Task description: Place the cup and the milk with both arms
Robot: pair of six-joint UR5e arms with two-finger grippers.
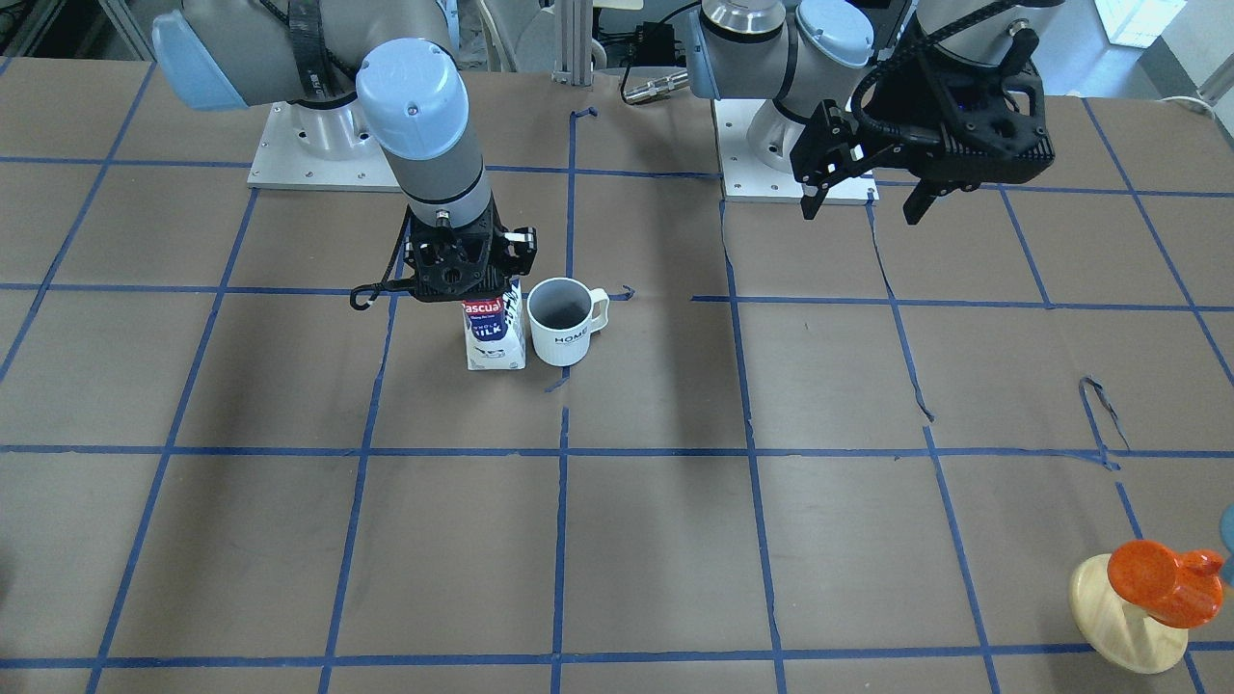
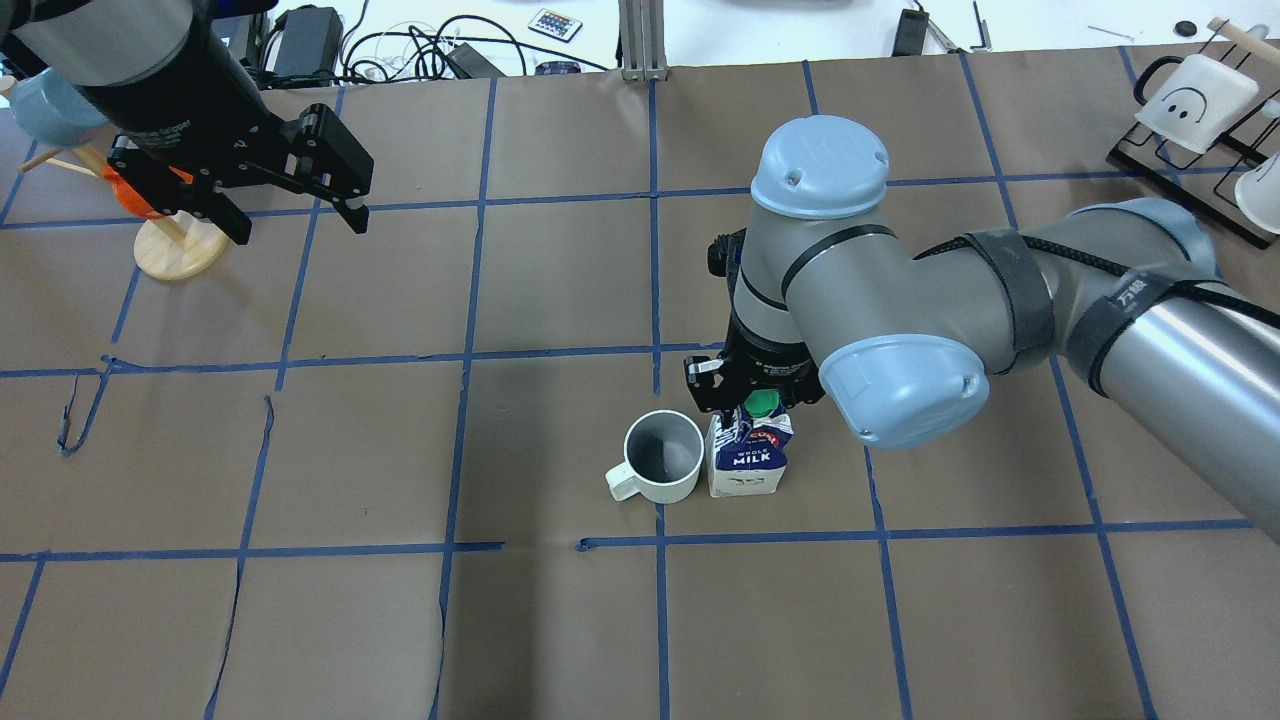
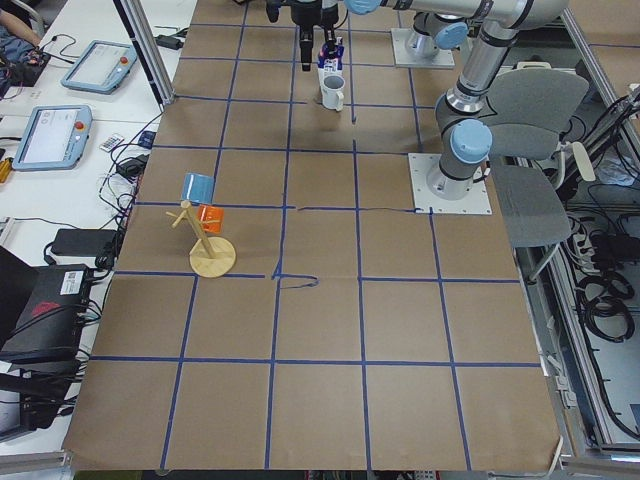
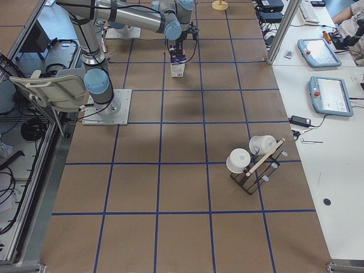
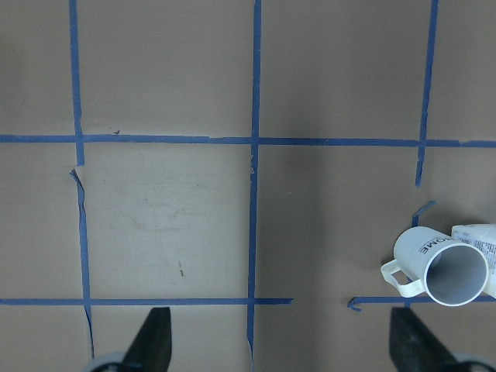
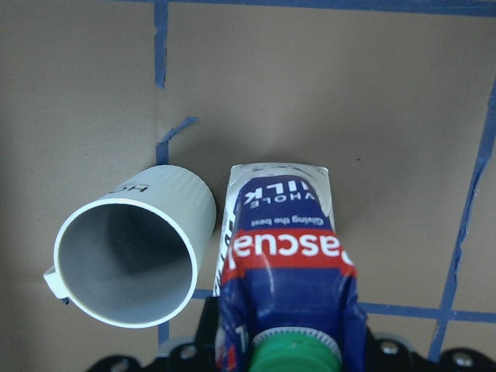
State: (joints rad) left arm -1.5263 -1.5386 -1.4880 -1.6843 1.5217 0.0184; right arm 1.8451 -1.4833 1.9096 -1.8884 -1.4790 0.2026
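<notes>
The milk (image 1: 495,337) is a blue and white carton with a green cap. It stands upright on the brown table, right beside the cup (image 1: 559,323). The cup is a white mug with a grey inside and "HOME" lettering. My right gripper (image 1: 470,287) reaches straight down and is opening at the carton's top. The right wrist view shows the milk (image 6: 287,256) between the jaws and the cup (image 6: 128,263) next to it. My left gripper (image 1: 863,198) is open and empty, raised near its base, far from both. The left wrist view shows the cup (image 5: 442,263) at its lower right.
An orange mug on a round wooden stand (image 1: 1147,598) sits near the table's front corner on my left side. A black rack with white mugs (image 2: 1200,100) stands at the far right in the overhead view. Blue tape lines grid the brown table (image 2: 400,450).
</notes>
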